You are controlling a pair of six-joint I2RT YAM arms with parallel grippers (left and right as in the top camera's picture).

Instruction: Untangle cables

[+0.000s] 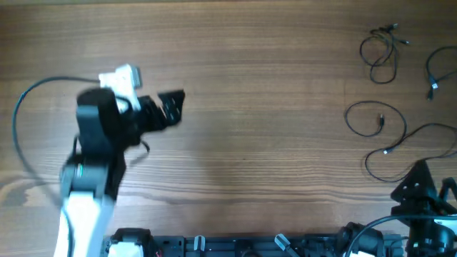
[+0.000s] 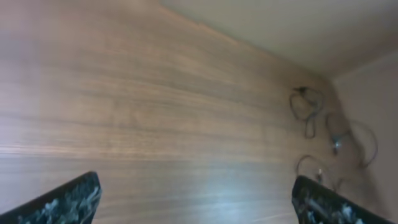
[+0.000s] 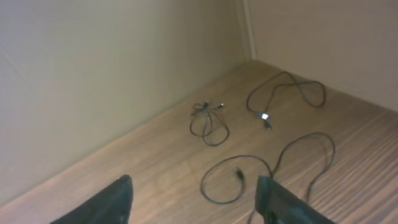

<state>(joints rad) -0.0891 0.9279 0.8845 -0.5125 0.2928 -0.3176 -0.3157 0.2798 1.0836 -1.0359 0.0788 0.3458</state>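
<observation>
Cables lie loose at far-right of table, mostly apart. Nearest loop just ahead of right gripper, long axis crosswise; fingers spread, empty. Left gripper spread, well apart. Of 2 arms, right nearer.

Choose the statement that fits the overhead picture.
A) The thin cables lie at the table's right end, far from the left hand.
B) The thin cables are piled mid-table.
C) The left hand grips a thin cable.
A: the cables lie in loose loops at the right end of the table, while the left hand hangs open over bare wood at the left.
</observation>
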